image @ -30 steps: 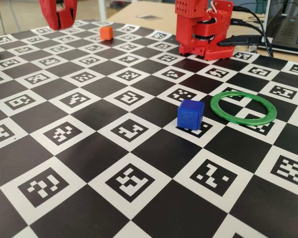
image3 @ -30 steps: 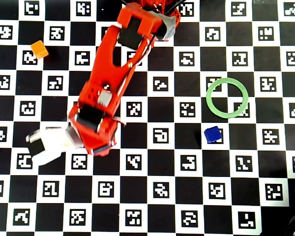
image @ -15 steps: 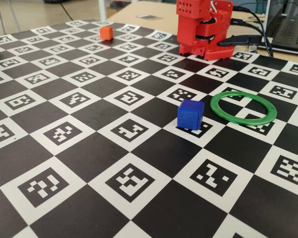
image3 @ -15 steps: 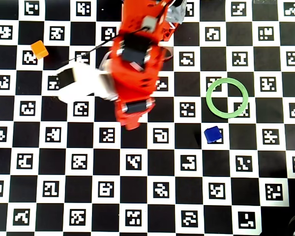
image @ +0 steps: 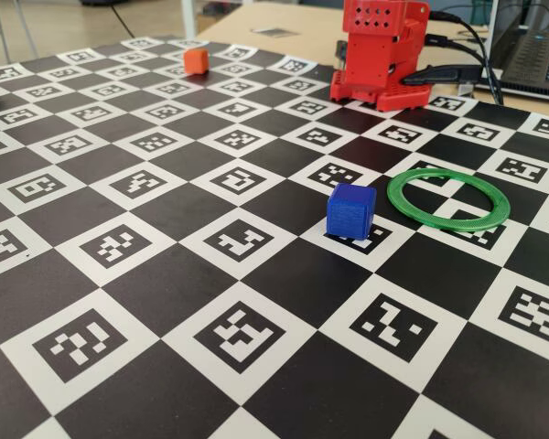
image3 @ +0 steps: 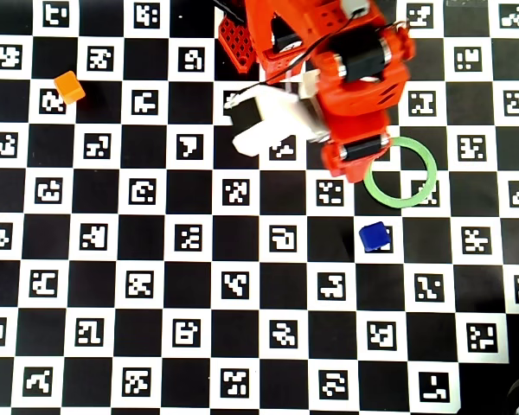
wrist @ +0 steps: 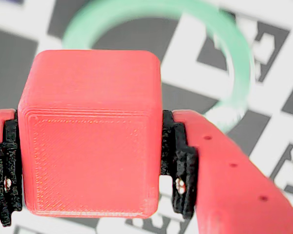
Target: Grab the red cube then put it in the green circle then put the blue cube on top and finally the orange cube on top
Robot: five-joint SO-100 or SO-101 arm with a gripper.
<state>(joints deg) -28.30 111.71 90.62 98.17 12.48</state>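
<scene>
Fixed view: you will find the blue cube (image: pixel 351 211) right of centre, resting on the checkered marker board (image: pixel 119 302), just beside the green circle (image: pixel 450 198) but apart from it. The orange cube (image: pixel 196 60) sits well apart at the upper left. Only the arm's red base (image: pixel 382 50) shows at the top; the gripper is out of frame here. The ring is empty.

Wrist view: the gripper (wrist: pixel 88 161) is closed onto the red cube (wrist: pixel 90 131), black pads (wrist: pixel 177 165) pressing its left and right faces, with the cube filling the centre of the frame. The ring lies blurred behind it in the upper half. Judged from its layered printed surface, the cube is light, rigid and not fragile; its matte flat faces should give the pads fair friction. Opposite flat faces are the right place to hold it, square rather than across the rounded edges.

Overhead view: the arm (image3: pixel 346 78) reaches from the top centre, its tip overlapping the ring's upper-left rim (image3: pixel 419 192). The red cube is hidden beneath it. The blue cube sits just below the ring; the orange one is at the upper left.

Surface and room: the board is flat, printed and faintly glossy, so cubes may slide if nudged. Cables (image: pixel 467 46) and a laptop (image: pixel 535 46) lie beyond it on a wooden table at the upper right.
</scene>
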